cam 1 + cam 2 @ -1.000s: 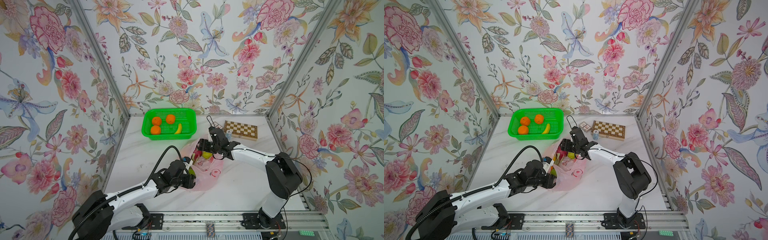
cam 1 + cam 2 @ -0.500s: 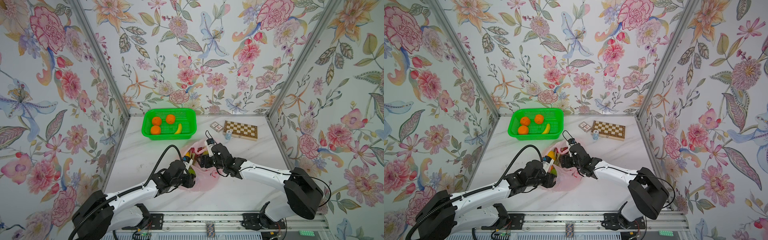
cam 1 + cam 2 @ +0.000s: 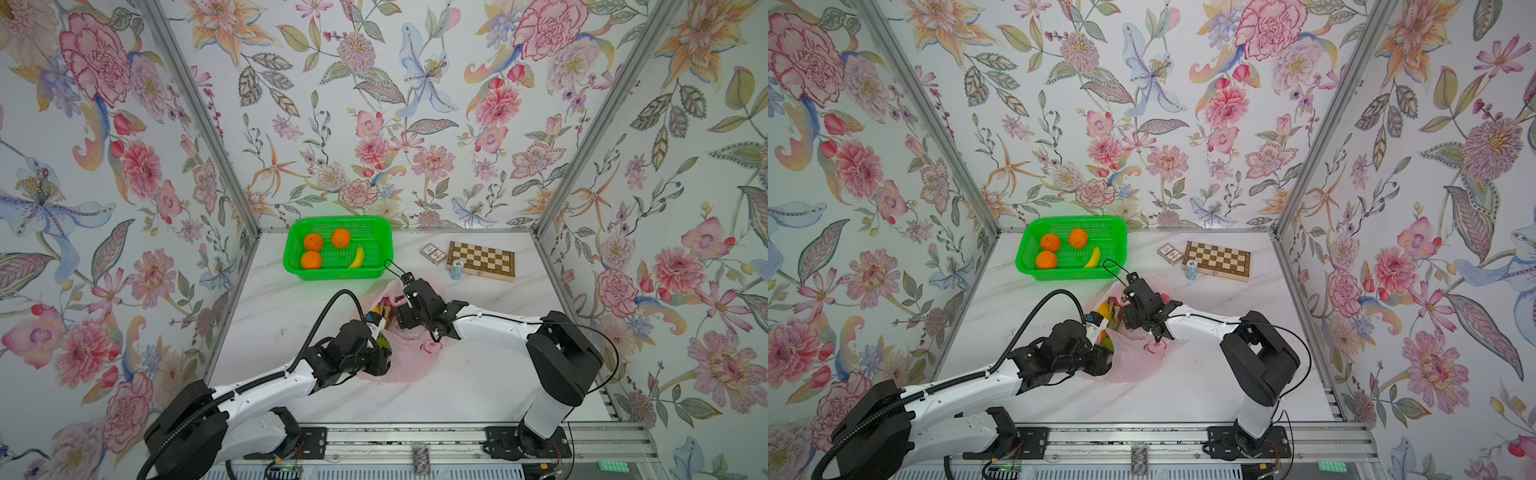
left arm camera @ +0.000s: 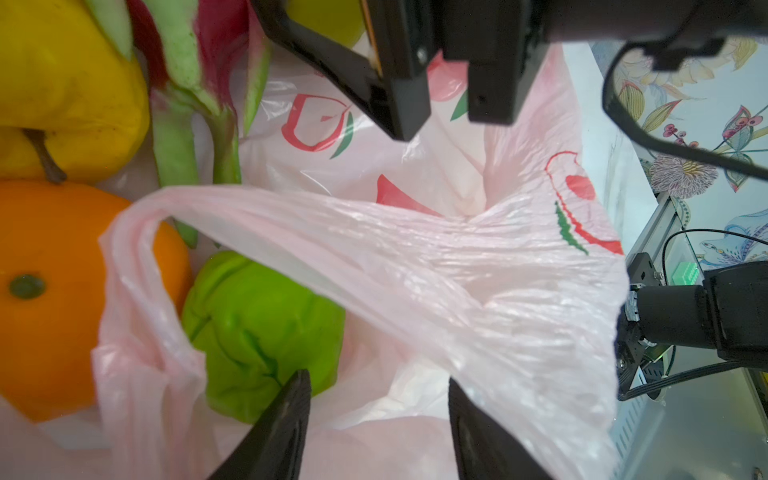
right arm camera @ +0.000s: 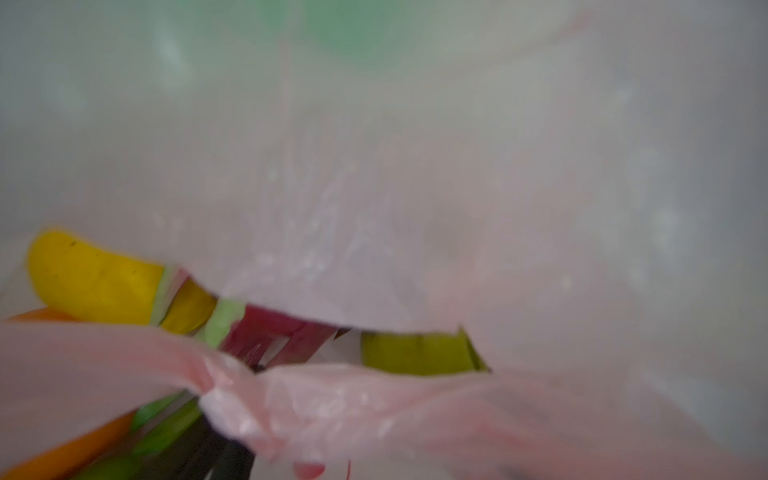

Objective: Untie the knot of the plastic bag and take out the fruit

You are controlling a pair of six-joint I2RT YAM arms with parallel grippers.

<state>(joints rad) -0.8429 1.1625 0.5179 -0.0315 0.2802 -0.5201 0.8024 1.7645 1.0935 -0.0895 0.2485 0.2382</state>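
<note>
The pink plastic bag [image 3: 409, 357] lies lower centre, mouth open, orange [image 4: 45, 291] and green fruit [image 4: 257, 324] inside. The left pincer [image 4: 378, 378] stands part open and the right pincer [image 4: 451, 124] open, gripping nothing. Its loose film drapes between them; closing could pinch film, not fruit, and drag the bag.

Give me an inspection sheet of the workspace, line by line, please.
Surface: white marble table, faintly veined.
Job's things: plastic bag open-mouthed, no knot seen; orange, yellow fruit, green fruit, dragon fruit inside.
Clutter: green basket holding three oranges and a banana; chessboard, card box, small cylinder behind.
Grippers: left gripper part open at the bag's near edge; right gripper open at its mouth.
Cables: black cable arching over left arm; thin cable looping off right wrist.
Surroundings: floral walls, metal rail in front.
</note>
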